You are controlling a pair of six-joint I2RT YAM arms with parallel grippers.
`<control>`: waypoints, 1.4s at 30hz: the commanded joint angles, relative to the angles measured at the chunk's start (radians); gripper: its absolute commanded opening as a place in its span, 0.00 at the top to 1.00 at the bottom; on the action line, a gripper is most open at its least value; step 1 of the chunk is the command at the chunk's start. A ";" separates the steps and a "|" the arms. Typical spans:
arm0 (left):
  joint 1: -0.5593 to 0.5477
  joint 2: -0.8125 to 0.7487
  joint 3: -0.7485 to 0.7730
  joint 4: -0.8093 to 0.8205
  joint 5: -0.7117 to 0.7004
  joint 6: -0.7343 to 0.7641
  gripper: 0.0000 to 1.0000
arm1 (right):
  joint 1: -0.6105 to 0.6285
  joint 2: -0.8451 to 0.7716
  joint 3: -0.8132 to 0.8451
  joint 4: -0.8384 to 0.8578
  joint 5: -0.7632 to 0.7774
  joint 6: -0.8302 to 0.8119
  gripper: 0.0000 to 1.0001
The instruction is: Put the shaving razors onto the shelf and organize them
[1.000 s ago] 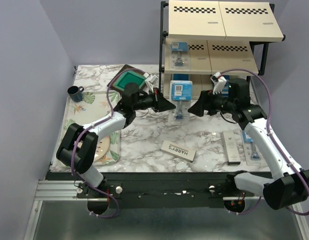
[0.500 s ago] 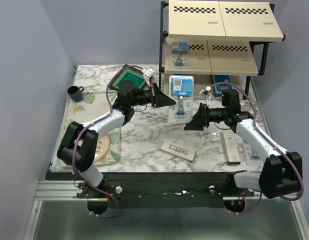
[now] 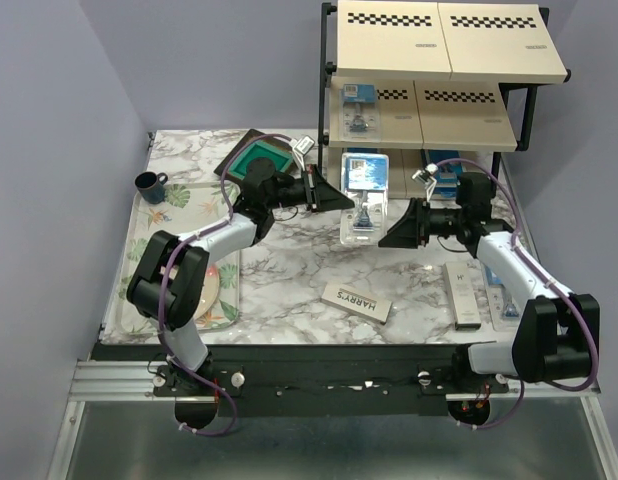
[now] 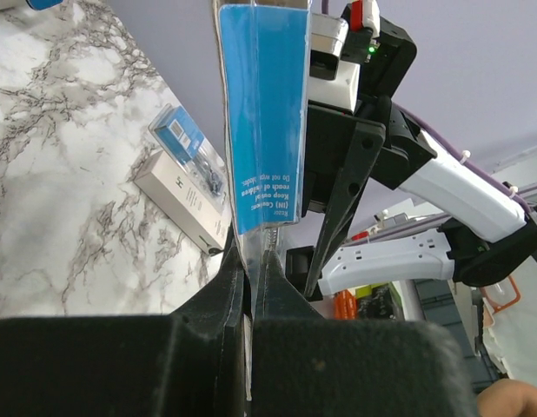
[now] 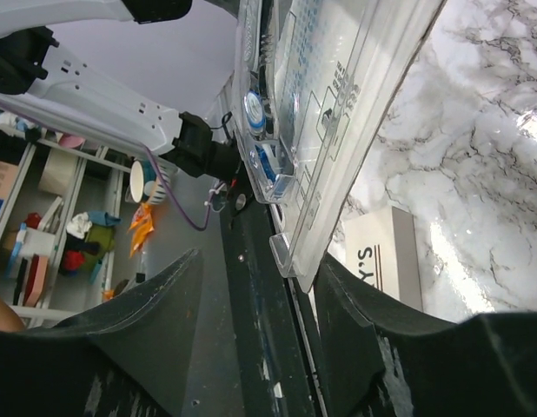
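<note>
**ENTRY: Clear blister pack, one razor, held mid-air between both arms**

**Nearest stock:** a HARRY'S box (image 3: 356, 301) and a second white box (image 3: 461, 293) lie flat on the marble table (image 3: 279, 260). Neither is gripped.

**Item:** the blister pack (image 3: 365, 190) has a light-blue card and hangs upright above the table, just in front of the shelf.

**Handling (judged):** light, with a stiff but springy shell and slick plastic. It is best taken by the flat sealed rim rather than the bubble, since a grip near one edge lets it swing.

**Left gripper** (image 4: 251, 269): its fingers are pressed together on the pack's left edge and carry it alone.

**Right gripper** (image 5: 260, 261): its fingers are spread, one on each side of the pack's opposite edge. There is a clear gap on one side. On the other side, contact possibly exists, but the view does not settle it.

**Farthest:** the shelf (image 3: 469, 125), with room free on its middle board.
</note>
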 commanded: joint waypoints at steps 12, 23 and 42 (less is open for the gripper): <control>-0.002 0.037 0.037 0.024 -0.001 -0.002 1.00 | -0.001 -0.043 -0.157 0.346 0.047 0.302 0.54; -0.002 0.046 0.041 0.018 -0.007 -0.002 1.00 | -0.002 -0.008 -0.131 0.422 0.074 0.388 0.64; 0.104 -0.114 0.104 -0.356 0.061 0.422 0.59 | -0.186 0.109 0.211 0.032 -0.001 0.195 0.99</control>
